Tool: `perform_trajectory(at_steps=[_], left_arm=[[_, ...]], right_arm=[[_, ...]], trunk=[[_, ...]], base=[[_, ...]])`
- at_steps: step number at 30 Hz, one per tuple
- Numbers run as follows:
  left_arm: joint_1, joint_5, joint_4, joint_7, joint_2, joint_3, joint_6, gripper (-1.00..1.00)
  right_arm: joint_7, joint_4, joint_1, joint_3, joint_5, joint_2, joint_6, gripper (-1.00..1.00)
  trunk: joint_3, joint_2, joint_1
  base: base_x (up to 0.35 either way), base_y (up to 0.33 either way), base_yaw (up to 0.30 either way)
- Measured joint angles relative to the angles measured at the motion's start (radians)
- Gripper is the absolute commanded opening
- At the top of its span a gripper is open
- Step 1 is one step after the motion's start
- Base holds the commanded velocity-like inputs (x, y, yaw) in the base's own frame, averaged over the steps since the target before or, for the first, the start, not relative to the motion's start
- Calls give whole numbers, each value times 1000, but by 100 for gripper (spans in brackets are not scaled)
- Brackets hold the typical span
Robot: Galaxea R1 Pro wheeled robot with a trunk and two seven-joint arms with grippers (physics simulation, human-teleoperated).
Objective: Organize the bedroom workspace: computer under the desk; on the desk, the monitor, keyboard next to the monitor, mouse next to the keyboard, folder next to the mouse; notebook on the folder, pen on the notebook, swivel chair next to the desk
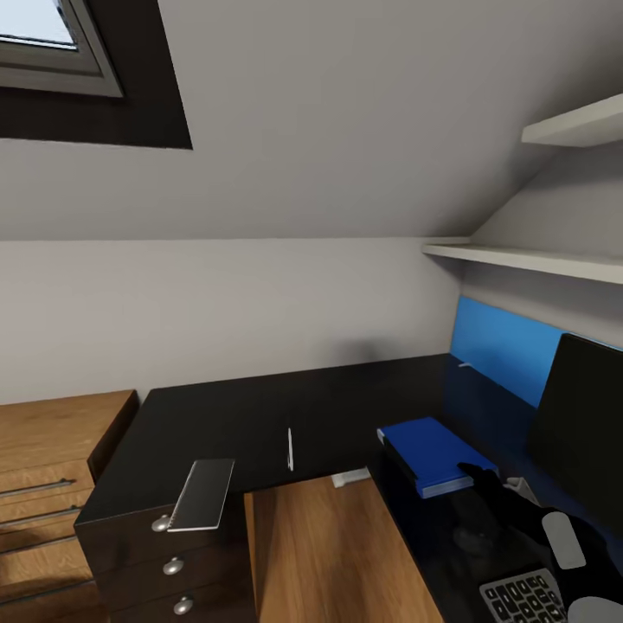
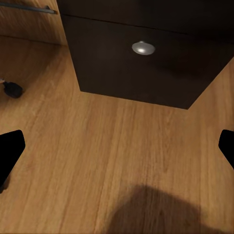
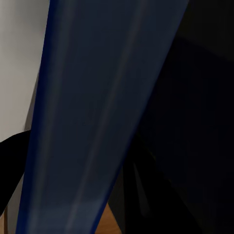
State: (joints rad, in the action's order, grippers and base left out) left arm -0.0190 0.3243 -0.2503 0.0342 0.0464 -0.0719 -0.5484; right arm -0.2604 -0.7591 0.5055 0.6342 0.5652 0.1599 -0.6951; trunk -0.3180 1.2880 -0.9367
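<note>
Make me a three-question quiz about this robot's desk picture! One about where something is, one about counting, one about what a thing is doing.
1. Where is the folder?
A. held above the desk
B. on the floor
C. on the shelf

2. How many round silver knobs show on the drawer unit in the head view?
A. one
B. three
C. six

3. How does the notebook sit?
A. standing upright
B. under the folder
C. flat, jutting over the desk's edge

Answers:
1 A, the right gripper holds it above the black top beside the monitor.
2 B, three sit in a column.
3 C, its near end overhangs the drawers.
</note>
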Motion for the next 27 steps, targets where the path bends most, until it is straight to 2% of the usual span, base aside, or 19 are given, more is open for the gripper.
perform_trajectory(at_steps=[19,24,27], left_arm=[[0,-1,0,-2,0,2,0,100],[0,-1,0,-2,0,2,0,100],[0,0,0,-1,1,2,0,100]], right_arm=[[-1,0,0,0,0,2,0,-100],[-1,-1,0,0,17,2,-2,-100],[-1,-1,0,0,17,2,-2,-100]], trunk=[[-60,133,-73],[-75,168,-92],[-75,168,-92]], base=[[0,0,0],[0,0,0],[0,0,0]])
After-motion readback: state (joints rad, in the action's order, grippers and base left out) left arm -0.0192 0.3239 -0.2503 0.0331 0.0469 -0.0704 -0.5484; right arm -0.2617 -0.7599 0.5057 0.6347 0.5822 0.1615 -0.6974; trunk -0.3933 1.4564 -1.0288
